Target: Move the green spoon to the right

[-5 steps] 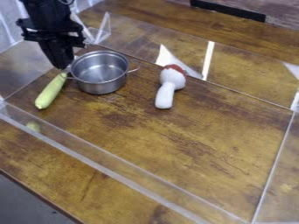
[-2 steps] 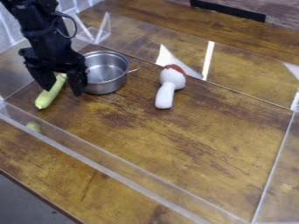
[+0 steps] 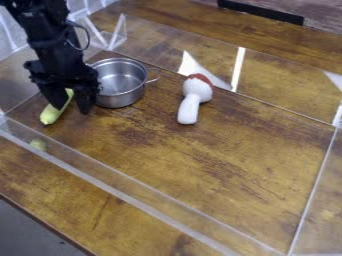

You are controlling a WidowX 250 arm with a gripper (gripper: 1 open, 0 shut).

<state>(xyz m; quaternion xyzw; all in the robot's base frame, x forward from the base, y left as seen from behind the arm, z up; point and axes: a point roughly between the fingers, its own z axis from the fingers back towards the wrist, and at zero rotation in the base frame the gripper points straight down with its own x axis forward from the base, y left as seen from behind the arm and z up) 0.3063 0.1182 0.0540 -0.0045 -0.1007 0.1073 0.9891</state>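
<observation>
1. Dark, worn wooden boards form the table [image 3: 201, 170], and low clear plastic walls [image 3: 160, 205] fence off the work area on it.
2. At the far left of that area, a black robot arm reaches down steeply from the upper left corner, ending in a black gripper [image 3: 63, 100].
3. Its two fingers point almost straight down and stand partly apart, one on each side of the upper end of the green spoon [image 3: 52, 112].
4. Whether the fingers press the spoon or only straddle it cannot be told from this view; the fingertips reach close to the table.
5. Most of the spoon shows, a smooth yellow-green tapered piece lying flat on the wood and sticking out below and to the left of the gripper, slanting toward the near left.
6. Just beside the gripper on its right stands a small steel pot [image 3: 118, 80], upright and open; one finger is very close to its side, though contact is unclear.
7. Further right of the gripper, well apart from the pot, a white mushroom-shaped toy with a red part [image 3: 195, 98] lies on its side on the boards.
8. Below the gripper, in the front plastic wall, a small pale green speck [image 3: 38, 145] shows; it is a reflection of the spoon's end.
</observation>
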